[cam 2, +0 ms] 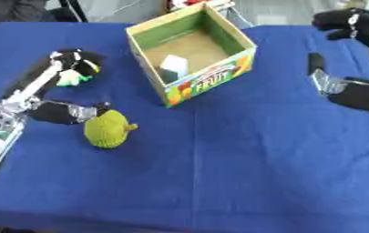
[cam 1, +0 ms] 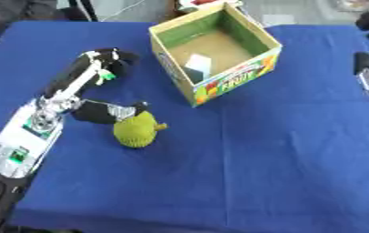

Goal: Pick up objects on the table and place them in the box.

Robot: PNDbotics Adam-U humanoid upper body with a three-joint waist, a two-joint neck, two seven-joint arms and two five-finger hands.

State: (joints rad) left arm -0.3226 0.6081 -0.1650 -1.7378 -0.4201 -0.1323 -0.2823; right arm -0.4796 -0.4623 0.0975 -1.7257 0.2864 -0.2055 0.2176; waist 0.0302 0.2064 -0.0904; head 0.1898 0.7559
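A yellow-green knobbly fruit (cam 1: 135, 130) lies on the blue tablecloth, left of centre. My left hand (cam 1: 79, 84) reaches in from the lower left; its thumb (cam 1: 104, 111) rests against the fruit's top left. Its fingers (cam 1: 107, 58) stretch away toward the far side, tips bent over a small green and white thing (cam 1: 105, 76). The open cardboard box (cam 1: 235, 82), green inside with fruit print outside, stands at the back centre and holds a small white object (cam 1: 197, 63). My right hand (cam 2: 355, 93) is open at the right edge, apart from everything.
A dark shape (cam 2: 351, 20) shows at the far right corner, beyond the table's back edge. Blue cloth (cam 1: 259, 159) covers the table, with bare room in front and to the right of the box.
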